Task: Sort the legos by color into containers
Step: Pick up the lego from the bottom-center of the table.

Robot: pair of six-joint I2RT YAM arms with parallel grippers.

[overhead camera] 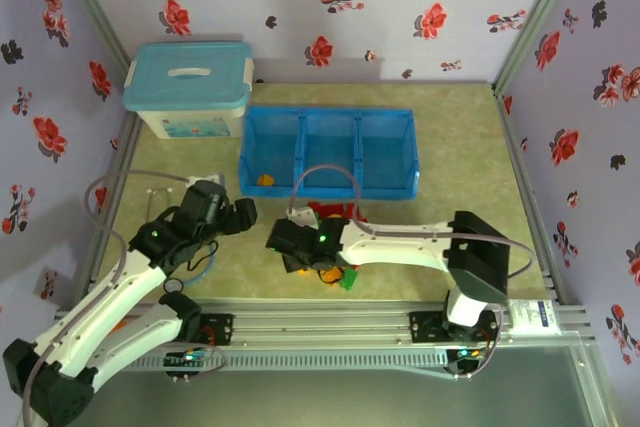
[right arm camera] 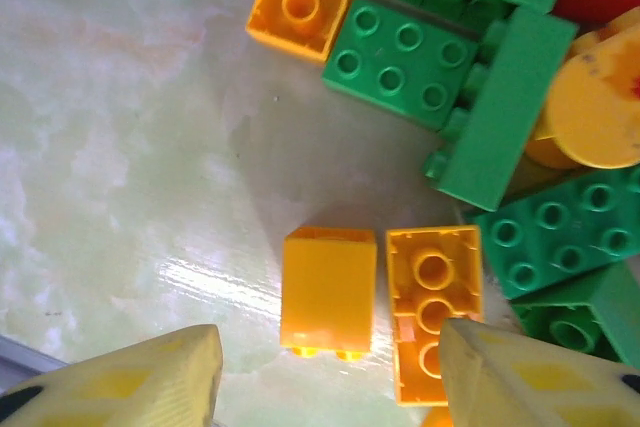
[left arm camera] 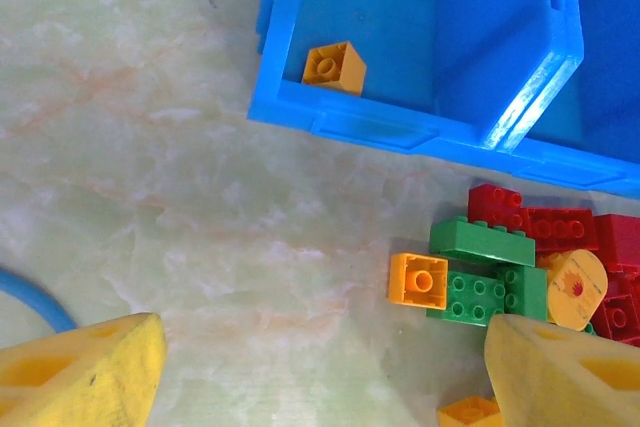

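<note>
The containers are three joined compartments of a bright-blue tray point(overhead camera: 330, 190). One orange lego point(overhead camera: 265, 180) lies in the left compartment, also visible from the left wrist point(left arm camera: 334, 68). The other legos, red, green and orange, are piled on the table in front of the tray point(overhead camera: 335, 269). My right gripper point(right arm camera: 330, 387) hangs open low over the pile's left side. An orange brick on its side point(right arm camera: 329, 290) lies between its fingers, untouched. An upturned orange brick point(right arm camera: 433, 307) sits partly under the right finger. My left gripper point(left arm camera: 320, 377) is open and empty, left of the pile point(left arm camera: 500, 277).
A pale-blue lidded storage box point(overhead camera: 190, 87) stands at the back left beside the tray. A blue cable point(left arm camera: 30, 299) curves over the table by the left gripper. Flowered walls close in three sides, and a metal rail point(overhead camera: 350, 322) runs along the near edge.
</note>
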